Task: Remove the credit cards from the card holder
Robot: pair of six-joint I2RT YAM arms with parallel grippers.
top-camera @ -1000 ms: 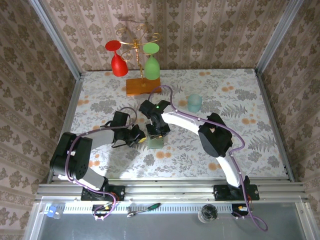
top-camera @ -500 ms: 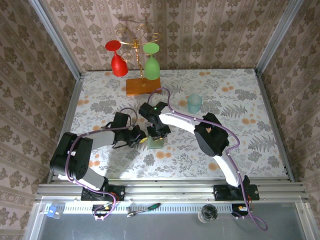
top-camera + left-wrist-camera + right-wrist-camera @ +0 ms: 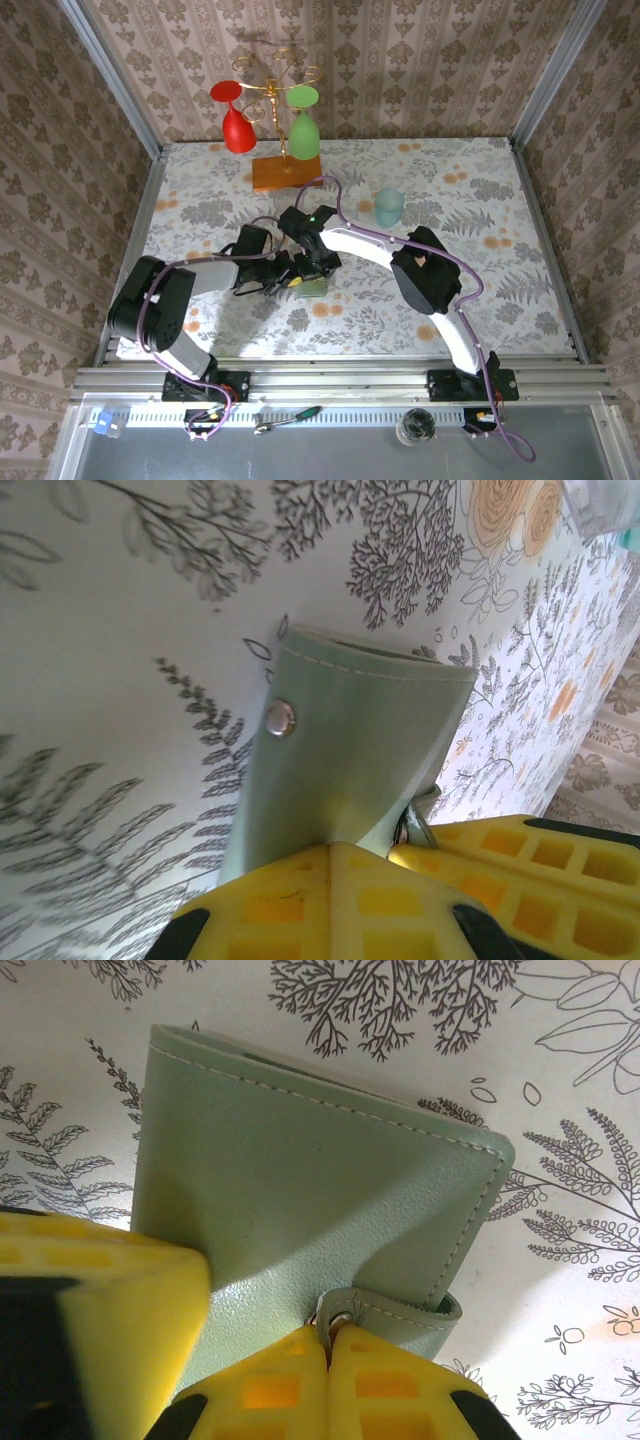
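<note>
The card holder (image 3: 300, 1160) lies folded and flat on the flowered table, pale green with light stitching. Its snap stud (image 3: 280, 718) shows in the left wrist view. My right gripper (image 3: 328, 1332) is shut on the holder's small strap tab (image 3: 400, 1312) at the near edge. My left gripper (image 3: 335, 848) is shut, its yellow tips resting against the holder (image 3: 350, 750) beside the right gripper's fingers (image 3: 520, 865). From above, both grippers (image 3: 288, 274) (image 3: 316, 268) meet over the holder (image 3: 311, 289) at mid table. The credit cards are hidden.
An orange-brown wooden slab (image 3: 285, 172) at the back carries a gold rack with a red glass (image 3: 237, 128) and a green glass (image 3: 303, 130). A teal cup (image 3: 389, 206) stands behind the right arm. Patterned walls close in the table.
My left gripper has slid right until it touches the holder next to the right gripper. The right gripper has stayed at the holder.
</note>
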